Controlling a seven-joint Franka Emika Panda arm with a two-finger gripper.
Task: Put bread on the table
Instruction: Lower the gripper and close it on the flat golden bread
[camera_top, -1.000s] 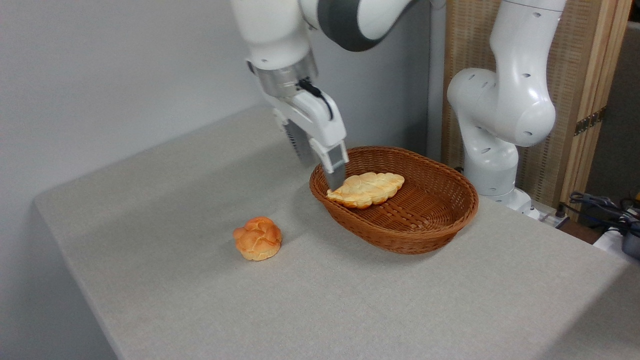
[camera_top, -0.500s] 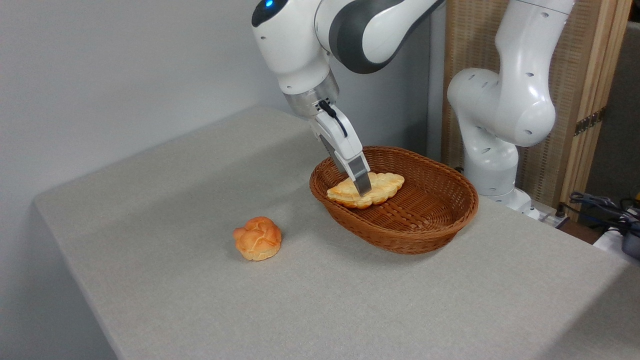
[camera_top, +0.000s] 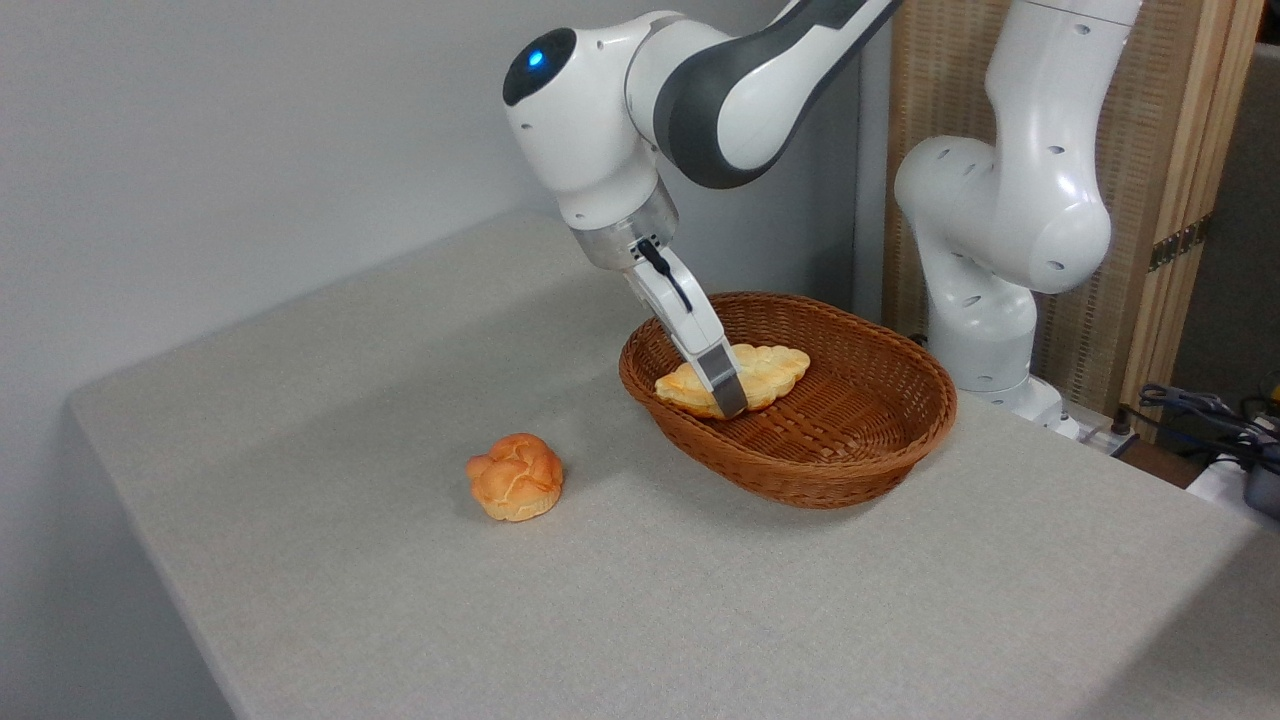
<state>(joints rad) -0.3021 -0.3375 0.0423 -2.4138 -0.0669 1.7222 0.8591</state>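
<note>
The bread (camera_top: 772, 368), a pale golden braided loaf, lies in the left half of a brown wicker basket (camera_top: 815, 480) that stands on the table (camera_top: 380, 340). My gripper (camera_top: 737, 386) reaches down into the basket from the upper left and straddles the loaf's middle. Its near finger (camera_top: 722, 375) stands against the loaf's front edge, tip almost at the basket floor. The far finger is hidden behind the hand and the loaf. The fingers look spread, and the loaf rests flat.
A small round orange bun (camera_top: 515, 477) sits on the cloth left of the basket. The arm's white base (camera_top: 990, 300) rises behind the basket's right end. Cables (camera_top: 1200, 410) lie off the table's far right edge.
The gripper has swung right from the basket's left rim and come down over the loaf's middle. The loaf and the bun have not moved.
</note>
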